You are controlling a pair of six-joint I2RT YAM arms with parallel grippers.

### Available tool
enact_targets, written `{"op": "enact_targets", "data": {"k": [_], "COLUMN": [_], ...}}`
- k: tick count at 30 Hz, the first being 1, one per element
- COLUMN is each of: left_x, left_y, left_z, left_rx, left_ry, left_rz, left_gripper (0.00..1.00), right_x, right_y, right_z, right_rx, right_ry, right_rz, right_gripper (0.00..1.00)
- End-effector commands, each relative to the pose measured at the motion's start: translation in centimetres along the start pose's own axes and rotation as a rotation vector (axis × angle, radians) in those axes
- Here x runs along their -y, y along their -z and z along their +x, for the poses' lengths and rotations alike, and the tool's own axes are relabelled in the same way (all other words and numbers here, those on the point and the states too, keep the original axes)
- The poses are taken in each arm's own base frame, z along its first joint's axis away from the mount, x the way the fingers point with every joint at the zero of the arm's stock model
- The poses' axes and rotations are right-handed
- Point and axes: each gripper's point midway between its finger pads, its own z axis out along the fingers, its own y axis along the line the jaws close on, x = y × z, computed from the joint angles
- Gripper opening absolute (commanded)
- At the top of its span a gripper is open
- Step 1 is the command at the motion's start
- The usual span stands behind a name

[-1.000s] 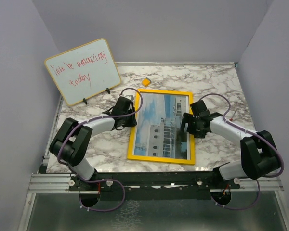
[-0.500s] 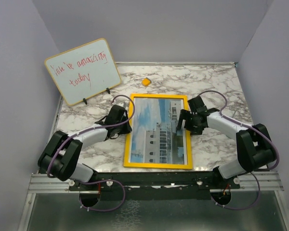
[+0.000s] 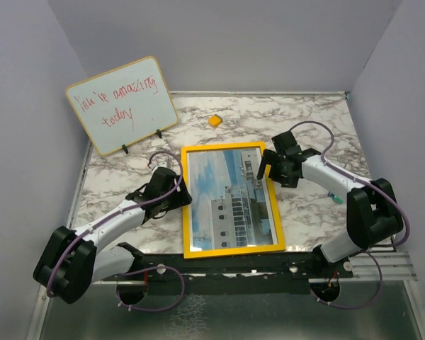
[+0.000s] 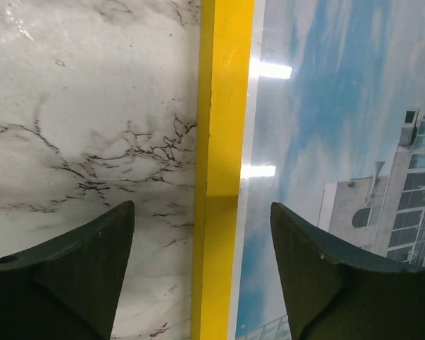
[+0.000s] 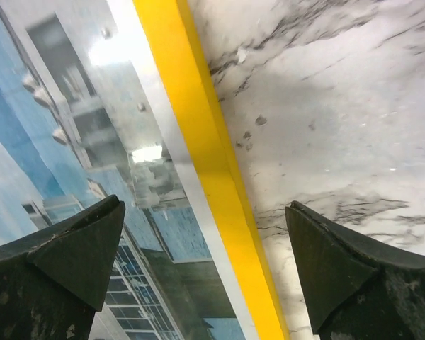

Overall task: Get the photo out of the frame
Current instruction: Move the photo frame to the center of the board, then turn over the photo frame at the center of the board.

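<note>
The frame [image 3: 219,148], with a thin yellow border, lies flat and face-up on the marble table. The photo [image 3: 230,202] of a white building against blue sky is inside it. My left gripper [image 3: 183,196] is open at the frame's left edge. In the left wrist view its jaws [image 4: 202,206] straddle the yellow border [image 4: 223,106], with the photo [image 4: 326,127] to the right. My right gripper [image 3: 263,167] is open at the frame's upper right edge. In the right wrist view its jaws [image 5: 205,205] straddle the border [image 5: 184,92], with the photo [image 5: 64,127] to the left.
A whiteboard [image 3: 120,105] with red handwriting stands at the back left. A small orange object [image 3: 214,120] lies behind the frame. A tiny green-blue object [image 3: 333,198] lies by the right arm. Grey walls enclose the table on three sides.
The frame has turned and slid toward the near edge, and its long sides now run almost straight front to back. Both grippers moved along with its edges, and the left arm stretched out lower.
</note>
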Motion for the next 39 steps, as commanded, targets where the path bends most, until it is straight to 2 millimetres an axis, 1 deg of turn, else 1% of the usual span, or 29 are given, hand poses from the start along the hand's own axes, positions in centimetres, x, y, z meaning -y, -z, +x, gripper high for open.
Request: {"op": "enact_targets", "data": {"k": [1,2,3,4,6,9,11,12,13,15,16,18,19,20,24,26,28,31,34,36,39], "left_x": [-0.4,-0.2,0.0,0.0,0.3,0.6,0.1,-0.3,-0.9,-2.3,-2.6,-2.7,-2.9,-3.3,-5.8,-7.1,-8.1,-9.5,-9.5,-9.6,-10.1], "left_y": [1.1,1.2,1.3,1.5,2.1,3.5,4.4,4.9,5.4,6.6,7.0,7.1,7.0,6.8,6.0,6.2,6.5,7.0,7.5,8.4,9.4], "left_z": [-1.7,-2.2,-2.5,-2.9,-3.8,-5.4,-6.5,-7.2,-7.9,-9.9,-10.8,-11.7,-11.9,-12.0,-12.6,-13.2,-13.9,-14.4,-14.6,-15.3,-15.4], "left_rx": [0.002,0.002,0.002,0.01,0.03,0.074,0.092,0.101,0.109,0.15,0.171,0.174,0.169,0.161,0.166,0.193,0.224,0.277,0.324,0.367,0.414], "left_ry": [-0.095,-0.111,-0.123,-0.129,-0.143,-0.162,-0.171,-0.18,-0.193,-0.19,-0.184,-0.183,-0.175,-0.168,-0.094,-0.048,-0.022,0.007,0.025,0.031,0.053], "left_rz": [-0.088,-0.09,-0.096,-0.103,-0.106,-0.122,-0.156,-0.175,-0.204,-0.287,-0.298,-0.277,-0.273,-0.274,-0.322,-0.347,-0.368,-0.41,-0.399,-0.412,-0.439], "left_gripper": [0.84,0.88,0.95,0.99,0.99,0.99,0.99,0.99,0.99,0.99,0.99,0.99,0.99,0.99,0.99,0.99,0.99,0.99,0.99,0.99,0.99], "right_x": [1.5,1.5,1.3,1.0,0.1,-2.4,-4.2,-4.6,-4.9,-5.8,-6.3,-7.2,-8.3,-9.4,-13.8,-15.8,-17.4,-18.9,-20.2,-21.0,-22.1], "right_y": [3.1,3.6,4.0,4.3,4.8,6.0,7.0,7.3,7.5,7.7,7.8,7.6,7.6,7.6,7.3,7.1,6.6,6.0,5.7,5.2,4.4], "right_z": [-3.3,-3.6,-3.7,-3.7,-3.0,-1.5,-0.7,-0.3,0.0,1.1,1.7,2.7,3.9,4.7,8.8,10.8,12.4,14.2,15.1,15.9,17.2], "right_rx": [0.16,0.177,0.187,0.191,0.178,0.175,0.202,0.21,0.209,0.201,0.192,0.189,0.173,0.172,0.179,0.184,0.178,0.175,0.178,0.164,0.147], "right_ry": [-0.079,-0.087,-0.093,-0.101,-0.092,-0.082,-0.09,-0.116,-0.142,-0.122,-0.104,-0.063,-0.036,-0.009,0.064,0.09,0.113,0.165,0.19,0.209,0.246], "right_rz": [0.115,0.111,0.101,0.077,-0.001,-0.207,-0.358,-0.385,-0.393,-0.386,-0.365,-0.316,-0.303,-0.298,-0.269,-0.261,-0.258,-0.242,-0.233,-0.232,-0.22], "right_gripper": [1.0,1.0,1.0,1.0,1.0,1.0,1.0,1.0,1.0,0.99,0.99,0.98,0.97,0.97,0.96,0.94,0.9,0.87,0.85,0.83,0.82]}}
